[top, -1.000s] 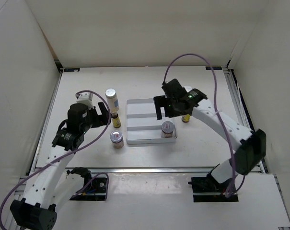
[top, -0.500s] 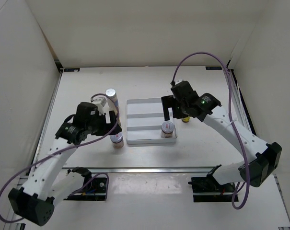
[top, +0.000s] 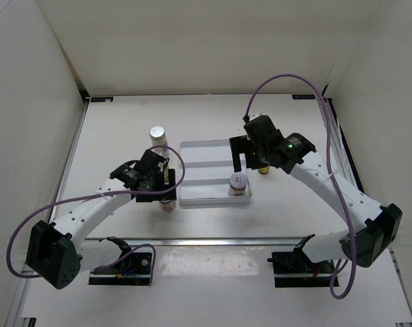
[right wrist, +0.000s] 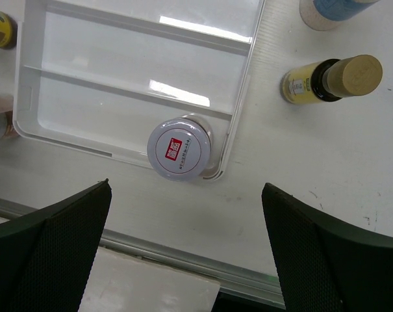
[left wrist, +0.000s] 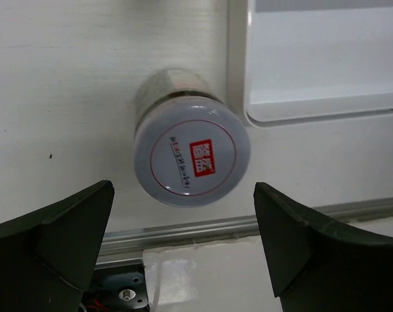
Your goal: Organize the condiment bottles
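From above, the left gripper (top: 163,185) hangs spread wide over a short silver-lidded bottle (top: 167,204) beside the white tray's (top: 202,163) lower left corner, and the right gripper (top: 245,155), equally splayed and empty, hovers at the tray's right. The left wrist view shows that bottle centred, just outside the tray. In the right wrist view, a second short bottle (right wrist: 178,148) sits in the tray's lower right corner, with a yellow bottle (right wrist: 329,79) outside at upper right.

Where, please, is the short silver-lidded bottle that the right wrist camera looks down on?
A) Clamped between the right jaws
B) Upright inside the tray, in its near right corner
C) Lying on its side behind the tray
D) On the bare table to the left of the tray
B: the short silver-lidded bottle stands upright within the rim of the white tray, tucked into its near right corner compartment.
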Controlling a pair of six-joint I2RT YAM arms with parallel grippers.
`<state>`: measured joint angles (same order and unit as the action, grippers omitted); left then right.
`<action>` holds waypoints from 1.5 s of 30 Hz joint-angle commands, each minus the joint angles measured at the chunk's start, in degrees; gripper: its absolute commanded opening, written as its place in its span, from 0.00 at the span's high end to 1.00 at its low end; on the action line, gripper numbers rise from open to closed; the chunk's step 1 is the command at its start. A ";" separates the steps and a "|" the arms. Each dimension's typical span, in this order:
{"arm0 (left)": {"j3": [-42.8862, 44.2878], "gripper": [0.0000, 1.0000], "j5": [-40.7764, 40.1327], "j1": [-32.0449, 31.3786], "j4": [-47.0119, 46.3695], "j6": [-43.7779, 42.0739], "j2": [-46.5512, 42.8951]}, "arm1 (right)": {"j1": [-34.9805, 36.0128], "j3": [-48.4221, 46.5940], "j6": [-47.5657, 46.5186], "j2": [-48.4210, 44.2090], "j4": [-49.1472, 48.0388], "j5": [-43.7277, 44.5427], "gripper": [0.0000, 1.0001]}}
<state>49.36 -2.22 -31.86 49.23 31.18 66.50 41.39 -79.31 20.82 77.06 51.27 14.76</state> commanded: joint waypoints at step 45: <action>18.66 0.53 -7.90 -10.42 -9.23 -1.03 17.60 | -3.42 3.72 0.10 -6.91 1.12 4.39 0.00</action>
<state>68.36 -11.07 -42.28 44.01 30.44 83.99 38.22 -76.03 20.80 72.64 51.62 16.84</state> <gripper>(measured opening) 0.744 0.998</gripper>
